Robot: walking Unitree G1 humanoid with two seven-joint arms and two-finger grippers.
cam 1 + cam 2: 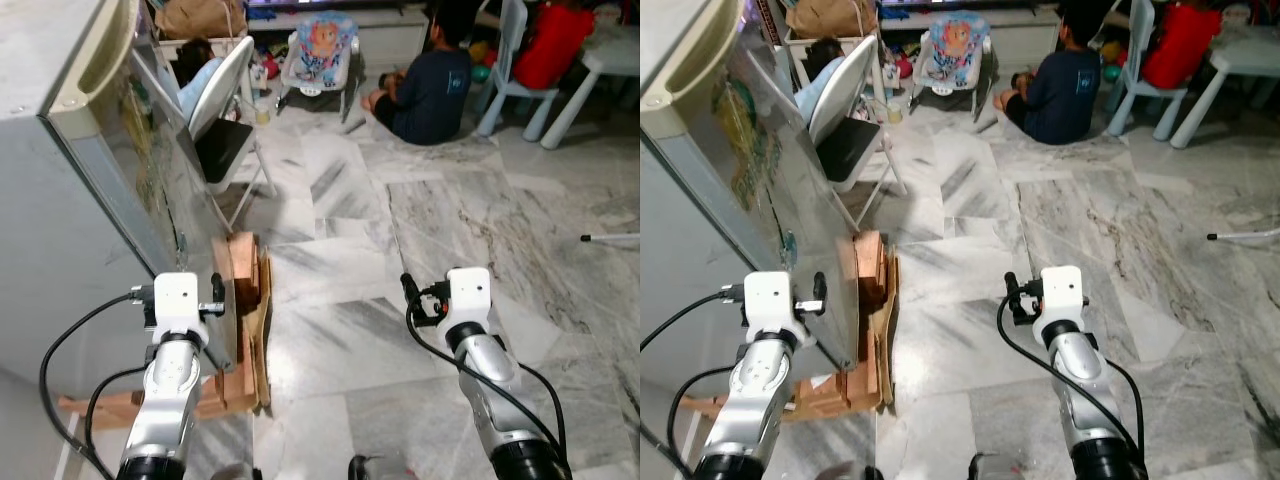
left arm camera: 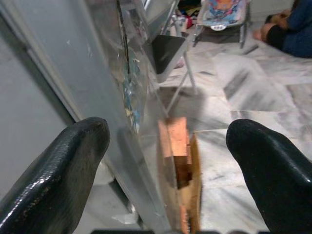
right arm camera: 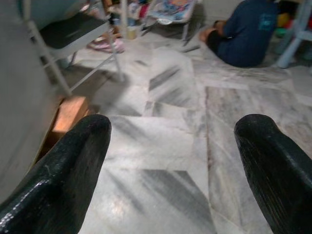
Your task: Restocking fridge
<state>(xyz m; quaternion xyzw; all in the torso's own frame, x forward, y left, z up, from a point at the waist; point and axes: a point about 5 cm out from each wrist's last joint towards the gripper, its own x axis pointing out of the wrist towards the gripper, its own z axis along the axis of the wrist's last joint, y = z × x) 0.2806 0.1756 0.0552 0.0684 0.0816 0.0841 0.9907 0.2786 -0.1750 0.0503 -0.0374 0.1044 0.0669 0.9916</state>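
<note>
A grey fridge [image 1: 60, 200] fills the left side, and its shiny door face [image 1: 150, 170] carries stickers. It rests on wooden blocks [image 1: 240, 280] and cardboard. My left gripper [image 2: 168, 134] is open and empty, held close to the lower edge of the door [image 2: 122, 97], with the wooden blocks [image 2: 175, 141] just beyond its fingers. My right gripper [image 3: 174, 126] is also open and empty, held over the marble floor [image 3: 161, 141] to the right of the fridge. No food or drink items are in sight.
A folding chair [image 1: 225, 110] stands against the fridge door further ahead. A person [image 1: 430, 85] sits on the floor at the back, near a baby bouncer [image 1: 322, 50], a blue child's chair [image 1: 515, 70] and a white table [image 1: 610, 60]. A white rod [image 1: 610, 238] lies at the right.
</note>
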